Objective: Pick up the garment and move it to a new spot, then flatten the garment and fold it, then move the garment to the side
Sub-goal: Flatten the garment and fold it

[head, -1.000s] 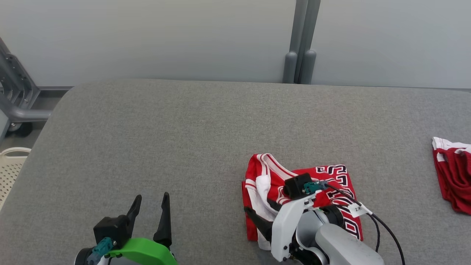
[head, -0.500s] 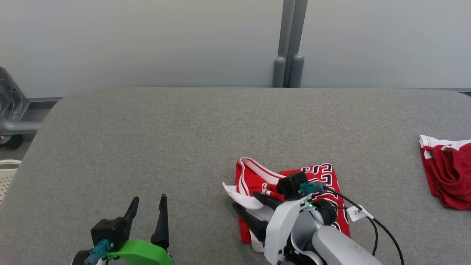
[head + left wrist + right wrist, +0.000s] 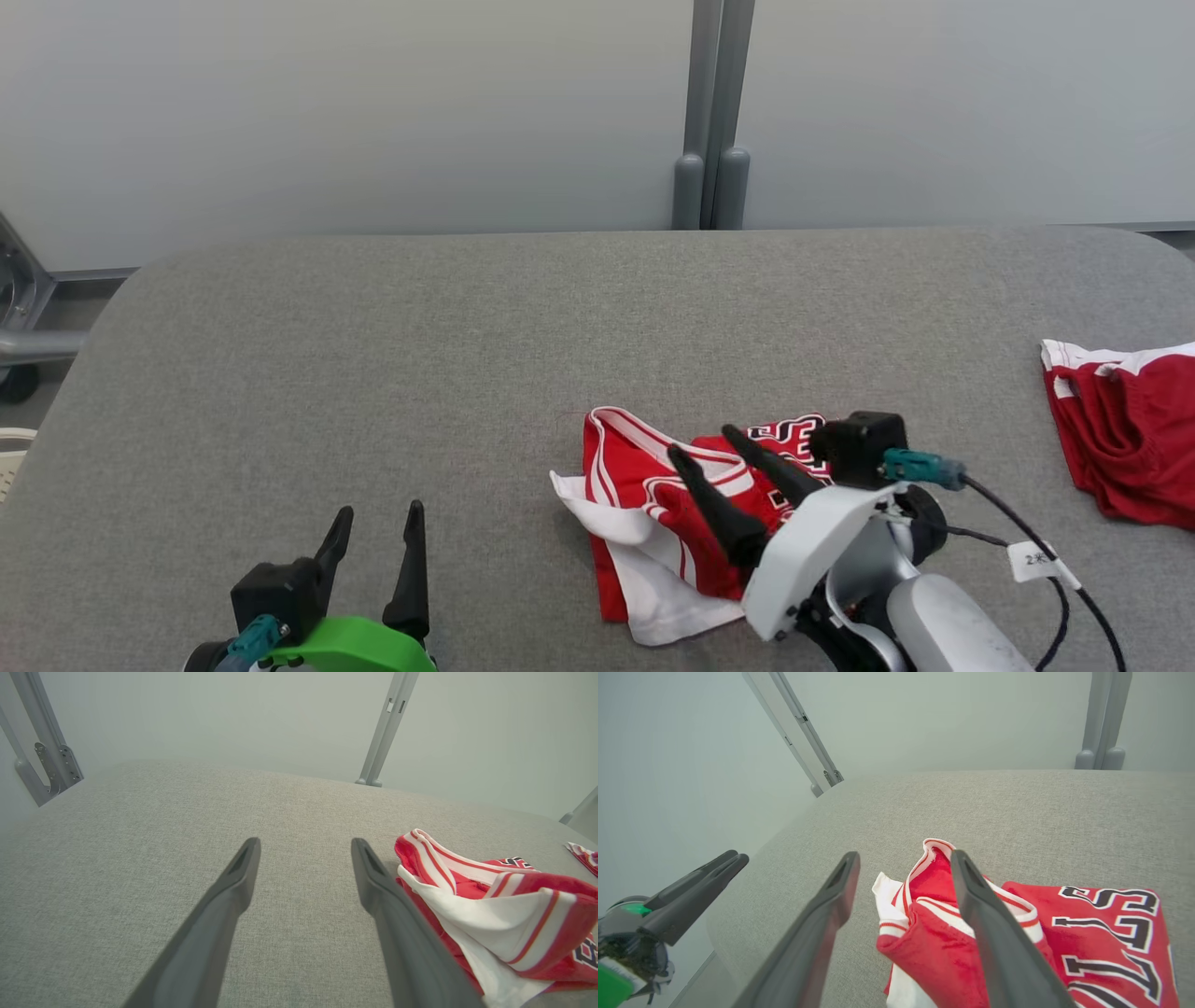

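The garment [image 3: 644, 485] is a red and white jersey with black lettering, lying crumpled and partly folded on the grey padded table [image 3: 373, 355], right of centre. A white flap sticks out at its near left. My right gripper [image 3: 701, 442] hovers open just over it, fingers pointing up and left, nothing between them. The right wrist view has the garment [image 3: 1101, 933] beneath and right of that gripper [image 3: 906, 858]. At the lower left my left gripper [image 3: 379, 511] stands open over bare table. From the left wrist, the garment [image 3: 467, 891] lies right of the left gripper [image 3: 304, 845].
A second red and white cloth [image 3: 1130, 429] lies at the table's right edge. Grey posts [image 3: 709, 187] stand against the wall behind the table. A metal frame [image 3: 19, 308] and a white basket [image 3: 7, 453] are off the left edge. My left gripper [image 3: 691, 891] shows in the right wrist view.
The head camera has turned, shifting the whole picture left. My right gripper has lifted and drawn back right from the garment's left edge. That edge is now rumpled, with a white flap out.
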Available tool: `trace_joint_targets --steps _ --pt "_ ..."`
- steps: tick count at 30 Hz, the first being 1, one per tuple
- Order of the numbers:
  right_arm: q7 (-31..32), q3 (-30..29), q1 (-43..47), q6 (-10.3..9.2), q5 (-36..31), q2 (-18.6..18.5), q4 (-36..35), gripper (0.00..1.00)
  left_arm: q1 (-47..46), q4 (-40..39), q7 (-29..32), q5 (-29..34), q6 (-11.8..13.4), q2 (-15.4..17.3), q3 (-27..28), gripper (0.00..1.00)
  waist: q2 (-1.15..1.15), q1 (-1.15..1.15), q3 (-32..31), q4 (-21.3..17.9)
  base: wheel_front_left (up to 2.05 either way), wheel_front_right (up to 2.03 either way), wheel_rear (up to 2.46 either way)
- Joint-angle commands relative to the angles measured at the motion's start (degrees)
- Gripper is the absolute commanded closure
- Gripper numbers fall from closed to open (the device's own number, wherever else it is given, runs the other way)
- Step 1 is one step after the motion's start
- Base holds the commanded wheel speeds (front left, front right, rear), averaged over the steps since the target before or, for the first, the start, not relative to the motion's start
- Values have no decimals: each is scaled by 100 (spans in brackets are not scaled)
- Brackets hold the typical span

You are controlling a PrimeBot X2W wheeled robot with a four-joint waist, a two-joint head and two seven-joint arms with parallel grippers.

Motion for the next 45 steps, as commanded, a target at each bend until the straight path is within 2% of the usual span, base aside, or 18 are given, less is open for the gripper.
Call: trace_joint_targets --steps 1,9,10,12,13,14,20,21,24,33,38,45 --pt "22 -96 89 0 -77 -15 -90 0 32 -15 -3 0 21 44 -4 0 24 0 -5 0 0 0 0" --pt "-26 -1156 425 0 -426 -14 -420 0 9 -40 16 17 16 59 -46 0 24 0 -8 56 0 0 0" --pt "-53 -1323 477 0 -479 -13 -323 51 1 -45 18 17 11 65 -51 0 24 0 3 83 0 0 0" --pt "-113 -1452 483 0 -537 -12 -224 67 -12 -50 17 21 14 71 -53 0 24 0 19 112 0 0 0" --pt "-141 -1505 498 0 -558 -14 -157 81 -19 -55 18 24 17 75 -55 0 24 0 28 128 0 0 0" --pt "-229 -1598 518 0 -528 -15 -21 100 -31 -69 17 34 33 82 -53 0 24 0 43 159 0 0 0" --pt "-556 -1820 409 0 -797 -14 620 100 -95 -141 -2 69 61 121 -20 0 24 0 96 327 0 0 0" --pt "-657 -1830 333 0 -799 -13 899 100 -110 -180 -3 82 84 137 -8 0 24 0 116 405 0 0 0" --pt "-759 -1784 231 0 -801 -14 1172 100 -125 -222 5 89 95 148 -2 0 24 0 137 492 0 0 0" --pt "-1186 -1570 -369 0 -624 -15 2646 100 -183 -319 37 98 137 205 19 0 24 0 201 938 0 0 0" --pt "-1448 -990 -595 0 -225 -15 3182 100 -159 -344 31 75 157 248 53 0 24 0 204 1106 0 0 0" --pt "-1694 117 -793 0 436 -18 3462 100 -137 -364 3 38 183 283 110 0 24 0 198 1173 0 0 0"
